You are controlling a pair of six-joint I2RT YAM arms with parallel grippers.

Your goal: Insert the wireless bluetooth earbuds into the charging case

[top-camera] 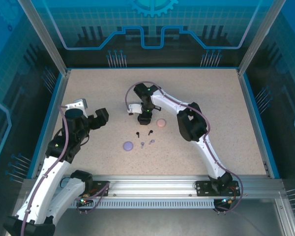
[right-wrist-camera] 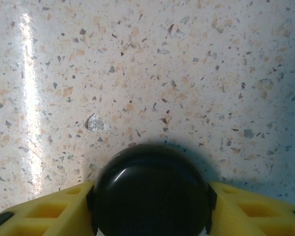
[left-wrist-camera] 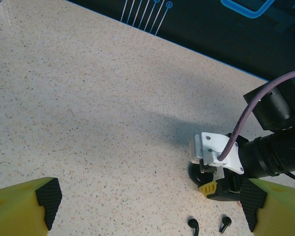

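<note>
A round black charging case (right-wrist-camera: 151,191) rests on the speckled table, and my right gripper (right-wrist-camera: 151,209) is closing on it, a yellow finger (right-wrist-camera: 49,211) at each side. From above, the right gripper (top-camera: 143,116) points down at mid-table. Two black earbuds (top-camera: 137,133) (top-camera: 149,131) lie just in front of it, also seen in the left wrist view as earbuds (left-wrist-camera: 193,225) (left-wrist-camera: 225,223) below the black case (left-wrist-camera: 195,173). Two lavender earbuds (top-camera: 142,144) (top-camera: 152,141) lie nearer. My left gripper (top-camera: 97,120) (left-wrist-camera: 151,206) hovers open at the left, holding nothing.
A shut lavender case (top-camera: 128,145) lies near the lavender earbuds, and a shut pink case (top-camera: 161,123) lies right of the right gripper. The right arm's elbow (top-camera: 191,123) stands over the table's middle right. Blue rails (top-camera: 250,113) edge the table.
</note>
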